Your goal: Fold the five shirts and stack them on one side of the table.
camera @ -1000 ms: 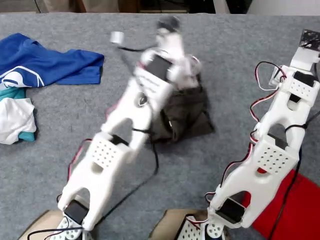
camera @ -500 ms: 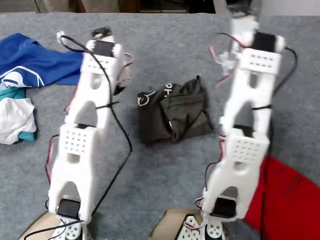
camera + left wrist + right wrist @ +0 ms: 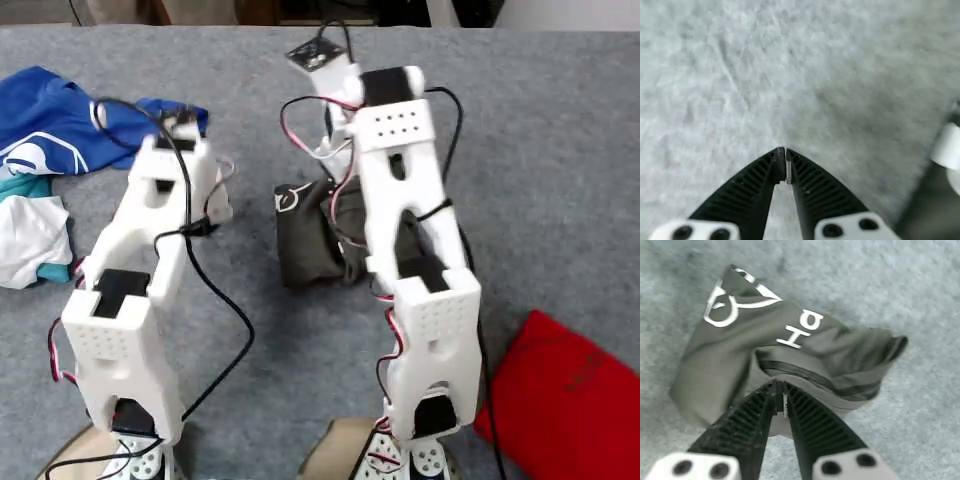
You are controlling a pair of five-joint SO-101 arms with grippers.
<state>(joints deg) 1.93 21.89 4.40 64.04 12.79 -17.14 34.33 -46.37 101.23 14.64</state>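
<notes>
A dark olive shirt (image 3: 300, 250) lies in a bunched-up bundle in the middle of the grey worktop (image 3: 560, 150). From the high view it is a bit longer from side to side than from front to back. Its end with the round white print points toward the left arm (image 3: 140, 260). Part of the bundle is hidden under the right arm (image 3: 405, 200), which goes right over it.

In the right wrist view, the right claw (image 3: 780, 396) is just above a dark fold in this shirt. The two black fingers are pressed together at the tips. I cannot tell if they touch the cloth. The white print is at one end of the bundle there, and a pointy corner sticks out at the other end.

The left claw (image 3: 784, 162) is over bare grey worktop, near the olive shirt. Its fingers are together too, with nothing between them.

A blue shirt (image 3: 70, 125) lies spread out at the far left. Just below it are a teal shirt (image 3: 25, 187) and a white shirt (image 3: 30, 235), touching each other in a small heap. A red shirt (image 3: 560, 390) lies at the near right corner, well apart from the others.
</notes>
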